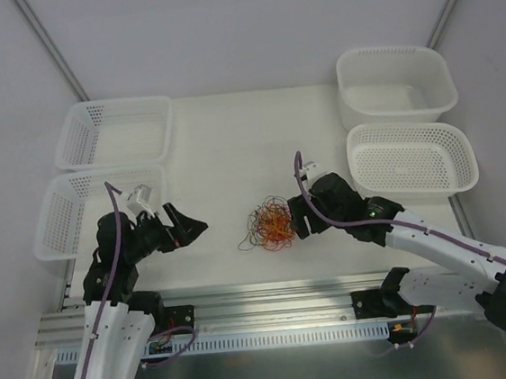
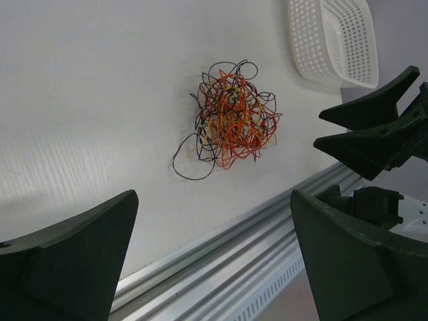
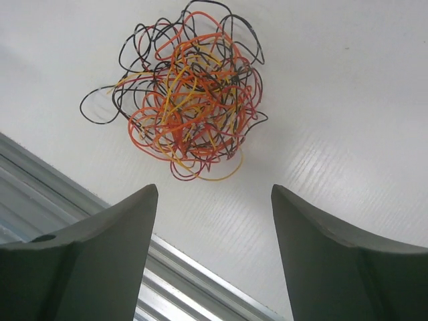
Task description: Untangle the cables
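The cables [image 1: 270,224], a loose ball of thin curly orange, red, black and pale yellow wires, lie on the white table [image 1: 230,147] just below the middle of the overhead view, close to the metal rail [image 1: 273,291] at the table's near edge. One black loop trails out at the lower left of the clump. The black left gripper [image 1: 185,228] hangs left of the clump and apart from it, its jaws spread wide with nothing between them. The black right gripper [image 1: 300,219] sits just beside the clump's right edge, jaws also parted and empty; the wrist view shows the wires ahead of its fingertips. Two white perforated plastic baskets [image 1: 75,217] stand at the left, and a white tub [image 1: 395,79] and another mesh basket [image 1: 411,159] at the upper right.
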Controlling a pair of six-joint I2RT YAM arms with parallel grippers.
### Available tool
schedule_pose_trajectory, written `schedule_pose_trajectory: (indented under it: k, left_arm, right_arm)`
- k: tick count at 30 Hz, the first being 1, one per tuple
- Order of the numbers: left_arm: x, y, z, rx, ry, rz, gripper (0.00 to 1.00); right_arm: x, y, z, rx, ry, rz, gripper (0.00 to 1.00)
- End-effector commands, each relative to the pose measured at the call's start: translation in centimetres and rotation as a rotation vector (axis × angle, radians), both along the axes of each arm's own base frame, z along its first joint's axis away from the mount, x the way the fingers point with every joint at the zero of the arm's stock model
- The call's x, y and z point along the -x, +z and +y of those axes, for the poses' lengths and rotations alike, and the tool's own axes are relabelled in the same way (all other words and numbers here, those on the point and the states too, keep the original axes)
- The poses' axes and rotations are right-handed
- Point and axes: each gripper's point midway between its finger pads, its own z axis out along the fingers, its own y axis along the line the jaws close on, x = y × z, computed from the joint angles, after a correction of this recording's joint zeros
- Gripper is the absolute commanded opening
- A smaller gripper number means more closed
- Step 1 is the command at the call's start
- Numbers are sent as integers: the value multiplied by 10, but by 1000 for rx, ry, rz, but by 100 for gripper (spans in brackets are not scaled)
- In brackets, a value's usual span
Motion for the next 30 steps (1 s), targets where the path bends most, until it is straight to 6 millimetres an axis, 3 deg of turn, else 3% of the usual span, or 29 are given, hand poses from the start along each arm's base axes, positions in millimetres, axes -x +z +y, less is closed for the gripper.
schedule_pose_trajectory:
  k: [1, 3, 4, 5, 6, 7, 8, 9, 10, 11, 12, 13, 15, 17, 18, 20, 24, 30]
  left_arm:
    - [-15, 17, -7, 29, 27, 39, 99]
    - [-17, 22, -18, 20, 4, 61, 99]
    - [-29, 22, -18, -10, 40, 78, 99]
    - [-25, 22, -31, -27, -2, 89, 99]
    - [-31, 14, -37, -55, 9, 135, 99]
    - [-42, 22, -38, -85, 55, 113, 99]
    - [-37, 21, -55, -114, 11, 116, 99]
    - [-43, 10, -64, -150, 17, 162, 99]
    - [-46, 20, -75, -157, 13, 150, 99]
    - [-48, 17, -84, -190, 21, 150, 98]
    - [-53, 2, -96, -222, 24, 205, 97]
    - [-58, 6, -104, -230, 33, 204, 97]
    - [-68, -8, -118, -286, 57, 238, 94]
    - [-76, -17, -124, -326, 85, 249, 94]
    - [-77, -32, -130, -371, 84, 276, 92]
    - [-85, -32, -138, -397, 98, 267, 88]
    - [-94, -59, -150, -480, 105, 303, 80]
    - [-93, -79, -162, -532, 72, 337, 59]
  right_arm:
    - [-6, 6, -7, -83, -148, -15, 73]
    - [-8, 8, -6, -130, -197, -12, 82]
    - [-8, 8, -8, -145, -218, -14, 85]
    - [-10, 9, -8, -158, -238, -23, 90]
    - [-11, 11, -8, -178, -263, -22, 92]
    - [-12, 11, -8, -187, -270, -24, 94]
    - [-14, 12, -11, -198, -292, -34, 98]
    - [-15, 12, -11, -206, -307, -34, 98]
    - [-15, 12, -12, -213, -319, -36, 100]
    - [-16, 10, -16, -209, -336, -41, 100]
    - [-16, 9, -18, -214, -352, -38, 99]
    - [-17, 9, -19, -220, -363, -40, 100]
    - [-17, 6, -22, -237, -387, -38, 99]
    - [-17, 4, -19, -258, -381, -27, 100]
    - [-15, 1, -19, -259, -379, -18, 100]
    - [-15, -2, -15, -273, -374, -7, 100]
    - [-16, -9, -10, -284, -369, 5, 100]
    - [-20, -14, 2, -301, -346, 18, 100]
